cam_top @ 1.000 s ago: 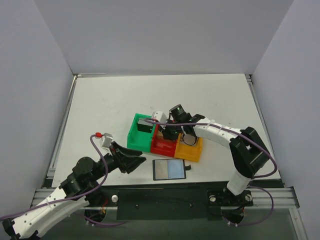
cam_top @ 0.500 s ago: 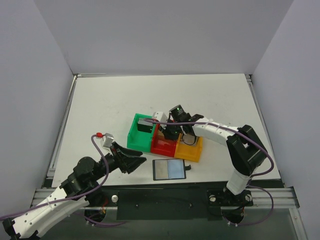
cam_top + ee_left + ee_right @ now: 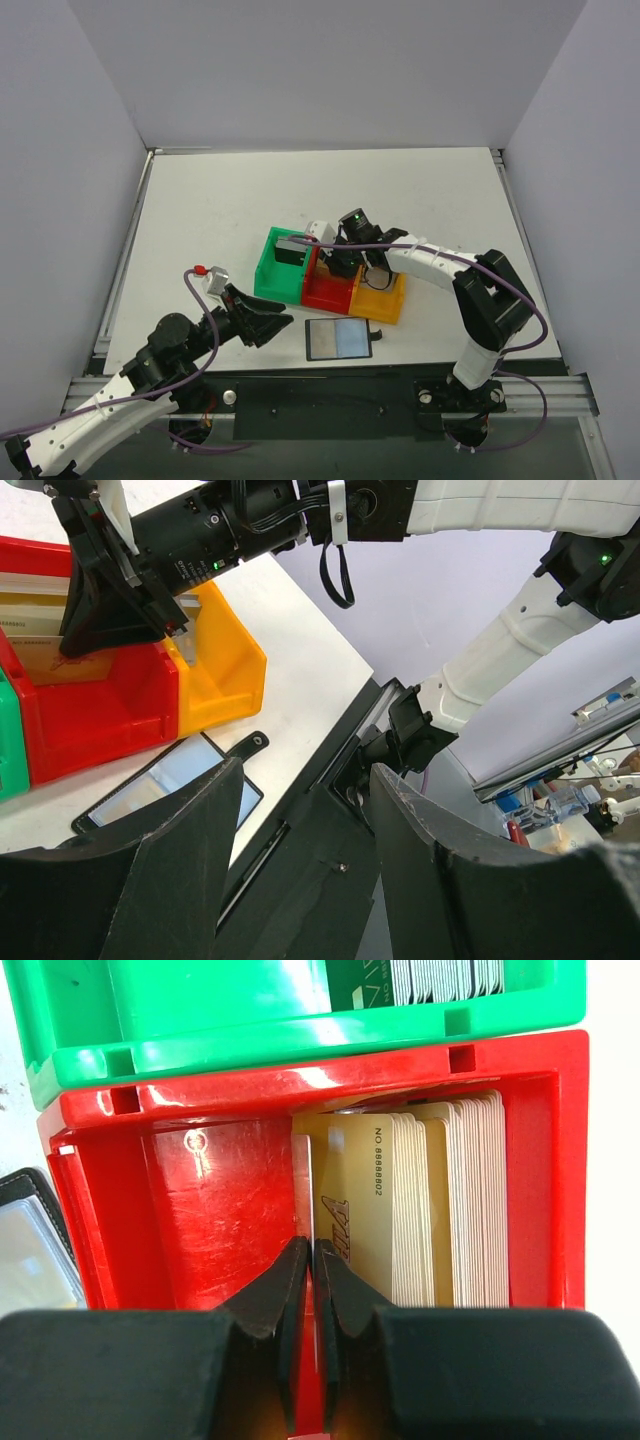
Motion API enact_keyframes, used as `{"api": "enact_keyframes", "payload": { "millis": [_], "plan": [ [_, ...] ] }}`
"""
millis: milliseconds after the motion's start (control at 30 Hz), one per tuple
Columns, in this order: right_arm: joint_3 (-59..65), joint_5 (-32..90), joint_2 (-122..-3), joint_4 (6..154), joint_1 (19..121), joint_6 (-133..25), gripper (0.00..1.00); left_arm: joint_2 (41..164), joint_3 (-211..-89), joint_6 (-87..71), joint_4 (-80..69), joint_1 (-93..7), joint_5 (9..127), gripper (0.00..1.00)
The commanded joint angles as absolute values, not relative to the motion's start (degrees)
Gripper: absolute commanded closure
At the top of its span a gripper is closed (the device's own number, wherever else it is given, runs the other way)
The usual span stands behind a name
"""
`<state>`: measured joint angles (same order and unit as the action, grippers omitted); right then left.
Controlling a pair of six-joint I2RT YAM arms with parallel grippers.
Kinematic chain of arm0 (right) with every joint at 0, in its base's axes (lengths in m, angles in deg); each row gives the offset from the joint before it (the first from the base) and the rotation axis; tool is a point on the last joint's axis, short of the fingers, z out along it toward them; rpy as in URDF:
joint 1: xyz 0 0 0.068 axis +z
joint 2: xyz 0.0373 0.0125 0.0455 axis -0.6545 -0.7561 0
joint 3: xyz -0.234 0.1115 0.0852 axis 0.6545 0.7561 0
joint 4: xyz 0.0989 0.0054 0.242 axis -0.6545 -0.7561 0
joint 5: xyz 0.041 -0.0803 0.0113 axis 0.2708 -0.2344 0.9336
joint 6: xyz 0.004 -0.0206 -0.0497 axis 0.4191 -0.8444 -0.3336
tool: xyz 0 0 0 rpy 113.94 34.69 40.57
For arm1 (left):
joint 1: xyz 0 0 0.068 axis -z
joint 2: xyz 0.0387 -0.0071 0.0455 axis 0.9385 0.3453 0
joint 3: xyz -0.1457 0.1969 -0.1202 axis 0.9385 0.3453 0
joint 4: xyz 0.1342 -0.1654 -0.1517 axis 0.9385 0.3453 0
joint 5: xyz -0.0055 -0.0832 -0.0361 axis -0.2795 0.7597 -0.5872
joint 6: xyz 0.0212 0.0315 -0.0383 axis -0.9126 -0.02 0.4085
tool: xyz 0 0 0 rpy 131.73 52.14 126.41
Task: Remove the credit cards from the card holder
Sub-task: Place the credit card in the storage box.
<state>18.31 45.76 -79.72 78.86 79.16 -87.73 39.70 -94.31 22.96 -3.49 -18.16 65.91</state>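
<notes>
Right claw pinched on front card; pull straight up so stack just right of it stays put.

A robotics lab test cell: a white bench boxed in by plain grey partition walls, with a cabled left arm and right arm bolted to a metal rail along its near edge.

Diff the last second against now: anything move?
Right arm's elbow swung slightly left. Right gripper stayed in the card holder, at its red box, pinching one credit card. Left gripper and card wallet on the table unchanged.
</notes>
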Motion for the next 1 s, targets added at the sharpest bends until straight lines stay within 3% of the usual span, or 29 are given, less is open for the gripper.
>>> {"api": "enact_keyframes", "payload": {
  "millis": [0, 700, 967],
  "plan": [
    [17.23, 44.65, -79.62, 80.31, 78.94, -87.27, 0.95, 39.99, -94.67, 22.52, -5.26, -18.39, 65.93, 0.37],
    [17.23, 41.31, -76.46, 81.96, 79.82, -85.86, 0.84, 40.52, -94.93, 22.52, -5.7, -18.3, 66.81, 0.37],
    [14.69, 36.57, -66.89, 82.95, 79.73, -82.79, 0.82, 40.96, -95.28, 22.52, -5.7, -18.39, 66.38, 0.36]
  ]
}}
